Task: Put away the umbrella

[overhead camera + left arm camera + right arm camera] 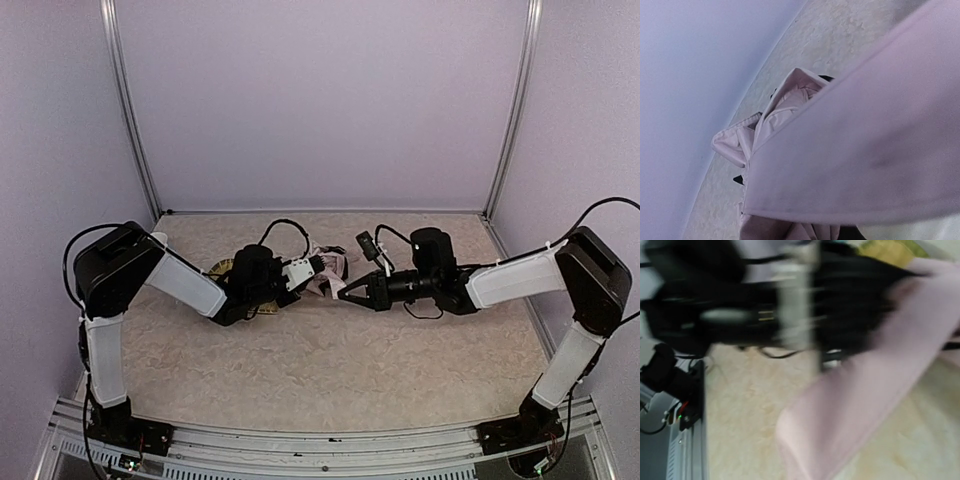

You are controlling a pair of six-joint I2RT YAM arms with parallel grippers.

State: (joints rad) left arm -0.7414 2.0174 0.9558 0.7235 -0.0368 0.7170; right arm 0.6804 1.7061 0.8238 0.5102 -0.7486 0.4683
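The pale pink umbrella point(328, 268) lies crumpled at mid table between my two grippers. My left gripper point(312, 268) reaches into it from the left and looks shut on its fabric. In the left wrist view a taut pink panel point(840, 150) covers the right of the frame and hides the fingers. My right gripper point(345, 292) meets the umbrella's right edge, its jaws drawn to a point on the fabric. In the blurred right wrist view a stretched pink band point(865, 405) runs down to the jaws. The handle and strap are hidden.
A woven yellow mat point(222, 268) lies under my left arm and shows at the top of the right wrist view point(890, 250). The left arm point(740, 305) crosses that view. Enclosure walls stand on three sides of the beige tabletop point(330, 360).
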